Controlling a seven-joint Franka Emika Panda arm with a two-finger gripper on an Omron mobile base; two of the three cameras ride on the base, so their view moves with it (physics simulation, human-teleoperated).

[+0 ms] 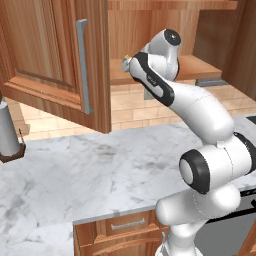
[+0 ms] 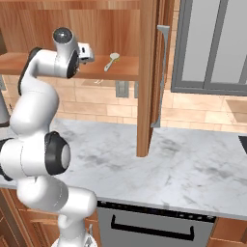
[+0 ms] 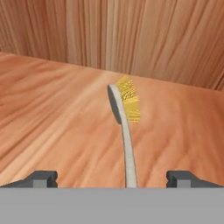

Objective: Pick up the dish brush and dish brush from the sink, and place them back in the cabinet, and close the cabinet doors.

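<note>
A dish brush (image 3: 124, 103) with a pale handle and yellow bristles lies flat on the cabinet shelf (image 3: 52, 113). Its handle runs back between my open gripper (image 3: 112, 177), whose fingertips (image 3: 41, 177) stand wide on either side without touching it. In the right base view the same dish brush (image 2: 112, 61) rests on the shelf (image 2: 120, 72) just right of my gripper (image 2: 88, 52). Both cabinet doors hang open: the left door (image 1: 50, 60) swung out wide, the right door (image 2: 147, 72) seen edge-on. A dark corner (image 2: 243, 143) at the counter's far right may be the sink.
The white marble counter (image 1: 90, 175) spreads below the cabinet. A paper-towel roll (image 1: 7, 130) stands at its left end. The right door's long handle (image 2: 162, 72) juts out well to the right of my arm. A grey-framed window (image 2: 212, 43) sits to the right, a dishwasher front (image 2: 154, 224) under the counter.
</note>
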